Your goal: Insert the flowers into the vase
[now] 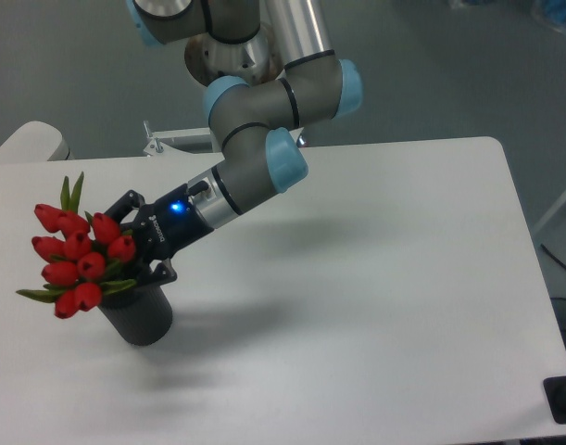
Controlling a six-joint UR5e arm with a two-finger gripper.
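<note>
The flowers [79, 260], a bunch of red tulip buds with green leaves, lean out to the left over the top of the vase [139, 317]. The vase is a dark grey cylinder standing at the table's left front. The stems run down toward its mouth, which the buds and my fingers hide. My gripper [142, 248] reaches in from the right and is opening around the flowers just above the vase rim.
The white table [357, 278] stretches to the right and front of the vase. A metal bracket [167, 141] sits at the table's back edge near the arm's base. A pale rounded object [28, 144] shows at the far left.
</note>
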